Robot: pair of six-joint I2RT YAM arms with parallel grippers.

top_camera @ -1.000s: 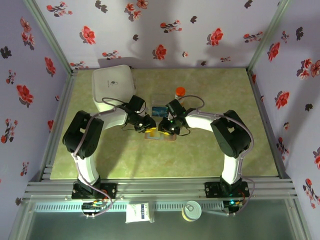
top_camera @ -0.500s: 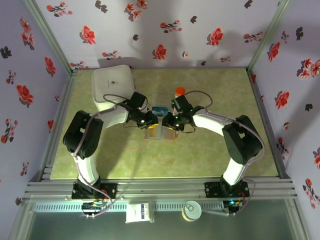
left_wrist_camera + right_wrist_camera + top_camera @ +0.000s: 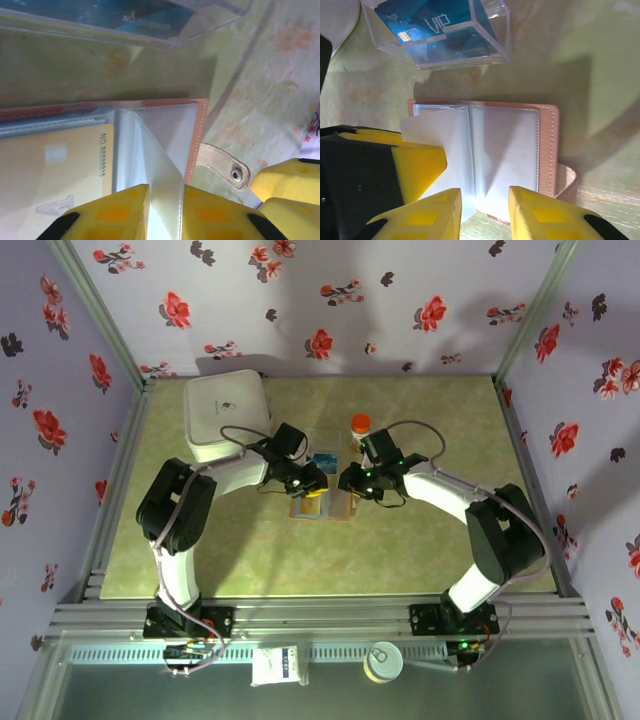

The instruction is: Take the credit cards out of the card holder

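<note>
The card holder [image 3: 341, 508] lies open on the table, brown rim and clear sleeves up [image 3: 512, 145]. My left gripper [image 3: 165, 200] is shut on one clear sleeve leaf [image 3: 160, 165], which stands up between its yellow fingers. A tan credit card [image 3: 62, 167] sits in the sleeve to the left of that leaf. Teal-blue credit cards [image 3: 437, 30] lie in a clear plastic box [image 3: 322, 462] just behind the holder. My right gripper [image 3: 485, 197] hovers open at the holder's near edge, with nothing between its fingers. The left gripper's finger [image 3: 417, 165] shows beside the lifted leaf.
The holder's strap with its snap [image 3: 227, 165] sticks out to the right. An orange-capped bottle [image 3: 360, 425] stands behind the right gripper [image 3: 347, 483]. A large white square container [image 3: 227, 413] sits at the back left. Open table lies in front of the holder.
The right arm has swung out to the right and back, uncovering more of the holder. The left gripper has shifted slightly right over the holder.
</note>
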